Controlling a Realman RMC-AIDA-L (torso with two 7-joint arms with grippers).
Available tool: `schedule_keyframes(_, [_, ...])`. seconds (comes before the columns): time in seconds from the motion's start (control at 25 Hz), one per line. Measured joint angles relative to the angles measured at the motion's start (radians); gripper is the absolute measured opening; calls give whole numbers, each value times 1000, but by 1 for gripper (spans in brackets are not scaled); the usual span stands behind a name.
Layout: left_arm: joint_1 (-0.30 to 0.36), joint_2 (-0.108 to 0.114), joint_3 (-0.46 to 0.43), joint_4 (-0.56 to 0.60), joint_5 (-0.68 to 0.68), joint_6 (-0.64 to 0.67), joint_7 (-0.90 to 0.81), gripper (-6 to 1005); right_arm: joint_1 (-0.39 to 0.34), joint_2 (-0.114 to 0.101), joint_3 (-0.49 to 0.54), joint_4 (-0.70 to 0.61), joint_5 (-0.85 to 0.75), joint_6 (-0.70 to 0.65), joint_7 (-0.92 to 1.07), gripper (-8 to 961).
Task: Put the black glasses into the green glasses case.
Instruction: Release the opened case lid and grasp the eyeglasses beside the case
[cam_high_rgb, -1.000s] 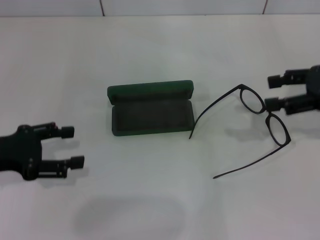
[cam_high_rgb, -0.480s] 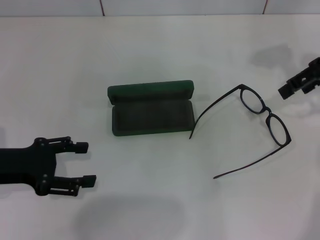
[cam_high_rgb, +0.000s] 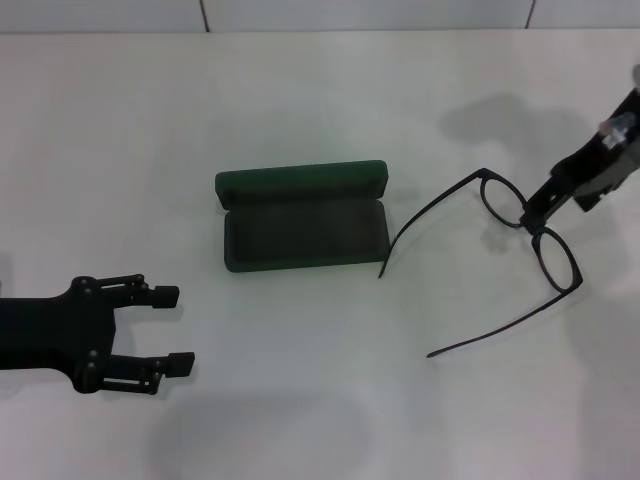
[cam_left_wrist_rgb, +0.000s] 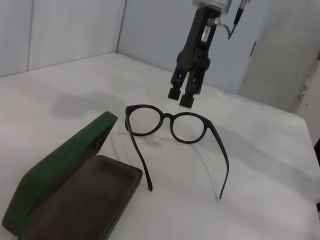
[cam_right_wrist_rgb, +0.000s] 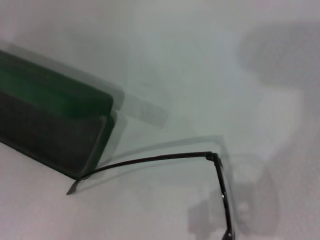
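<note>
While one white tabletop (cam_high_rgb: 320, 110) carries everything, it holds a single dark green rectangular hard glasses case (cam_high_rgb: 303, 216) and a single pair of thin black-framed glasses (cam_high_rgb: 500, 250) with rounded lenses and long slim temple arms. Two black grippers are in view.

Seen from the head view, the green glasses case lies at the centre with its lid raised at twelve o'clock and its darker lining bare. At three o'clock from the case lie the black glasses, temples unfolded, the nearer temple tip just beside the case's right end; whether it touches cannot be told.

At eight o'clock from the case, well apart from it, the left gripper (cam_high_rgb: 166, 328) hangs low with its two fingers (cam_high_rgb: 160, 295) spread wide, released, holding nothing.

At three o'clock, the right gripper (cam_high_rgb: 537, 208) points steeply down at the bridge of the black glasses. The left wrist view (cam_left_wrist_rgb: 182, 97) shows what the head view does not: the right gripper's fingertips (cam_left_wrist_rgb: 188, 101) stand just above the frame, close together with a slim gap, clasping nothing, and the glasses (cam_left_wrist_rgb: 175, 127) rest on the tabletop (cam_left_wrist_rgb: 270, 150) beside the open case (cam_left_wrist_rgb: 70, 192).

Only one temple and a corner of the black glasses (cam_right_wrist_rgb: 165, 159) appear in the right wrist view, beside the blurred end of the case (cam_right_wrist_rgb: 55, 127); that arm's own fingers do not show there.
</note>
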Motion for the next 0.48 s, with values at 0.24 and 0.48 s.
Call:
schedule_keyframes(0.24, [4,-1,-2,0,0,0,2,868,9,53,-2,17,-61,57,6,825])
schedule_keyframes(0.48, [6,-1,-2,0,0,-3,2,868,7,65,-3,60,-65,118,6,803])
